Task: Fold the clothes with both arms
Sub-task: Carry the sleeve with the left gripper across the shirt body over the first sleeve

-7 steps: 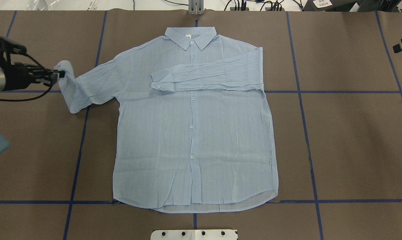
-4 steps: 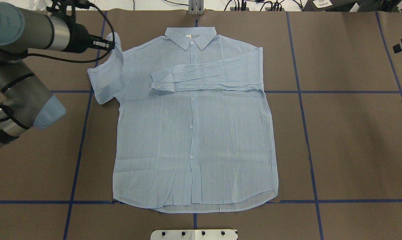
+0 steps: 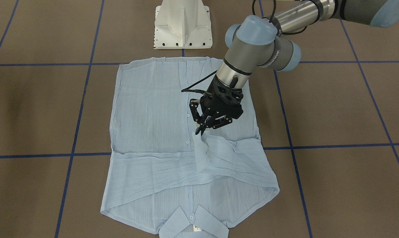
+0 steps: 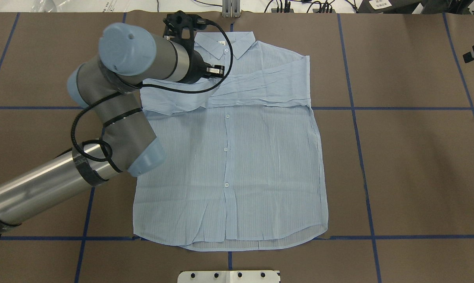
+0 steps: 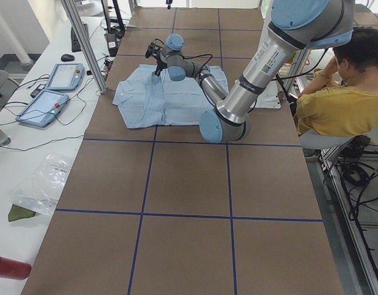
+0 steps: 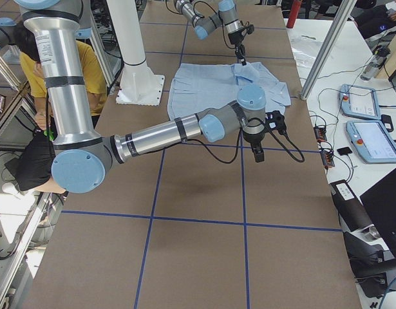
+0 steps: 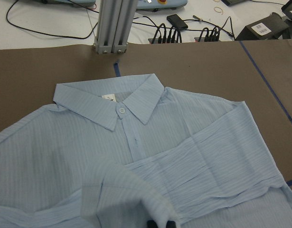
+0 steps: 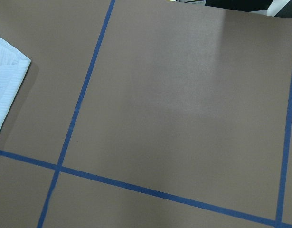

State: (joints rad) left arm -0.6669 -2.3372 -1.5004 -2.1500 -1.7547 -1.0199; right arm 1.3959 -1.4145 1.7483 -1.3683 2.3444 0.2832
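The light blue shirt (image 4: 229, 165) lies flat and buttoned on the brown table, with its collar (image 4: 225, 43) at the far edge. One sleeve (image 4: 268, 90) is folded across the chest. My left gripper (image 4: 220, 70) is shut on the cuff of the other sleeve (image 3: 202, 145) and holds it just above the chest, near the button line. In the front-facing view the left gripper (image 3: 201, 130) pinches the raised cuff. The left wrist view shows the collar (image 7: 119, 102) and the lifted cuff (image 7: 127, 190). My right gripper (image 6: 259, 153) hovers off the shirt at the table's right; I cannot tell if it is open.
The white pedestal base (image 3: 182, 23) stands at the near table edge by the hem. An aluminium post (image 4: 231, 8) and cables sit beyond the collar. Blue tape lines (image 4: 354, 108) cross the brown table. An operator in yellow (image 5: 342, 104) sits beside the robot.
My left gripper has carried the sleeve cuff from the table's left side up and across onto the shirt's chest. The sleeve now lies folded over the body. The right arm has not moved.
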